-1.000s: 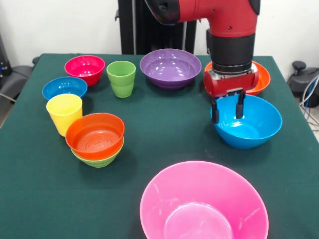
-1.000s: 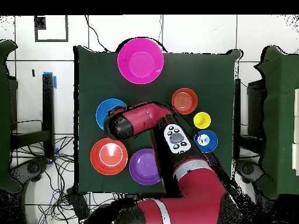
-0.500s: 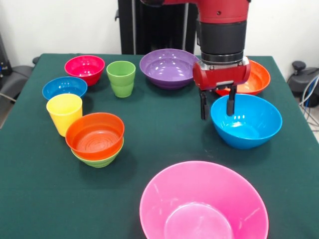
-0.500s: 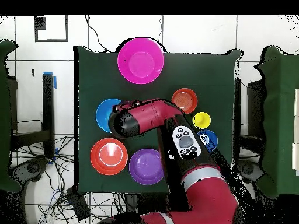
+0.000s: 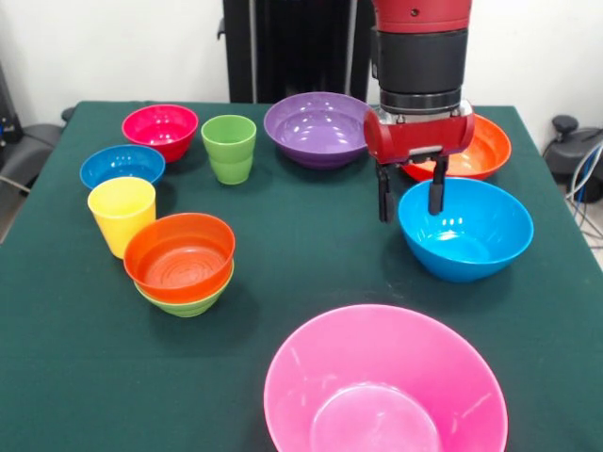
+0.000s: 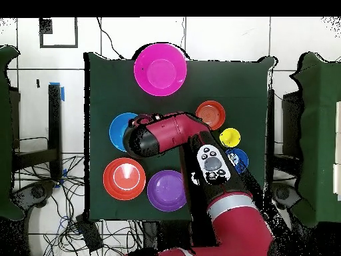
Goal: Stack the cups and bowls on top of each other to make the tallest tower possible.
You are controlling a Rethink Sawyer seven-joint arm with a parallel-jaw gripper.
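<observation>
The fingers (image 5: 438, 196) stand apart and empty, straddling the near-left rim of the large light blue bowl (image 5: 471, 231): one hangs outside the wall, the other over the inside. If they close off-centre on the glossy, sloping wall, the bowl may tip or slide out as it lifts, and a skid could knock the large orange bowl (image 5: 485, 146) just behind it. The start of the tower (image 5: 181, 264), the small orange-red bowl nested in the small green one, sits well apart across the tabletop (image 5: 311, 254) beside the yellow cup (image 5: 122, 215); a tilted carry could land crooked there
</observation>
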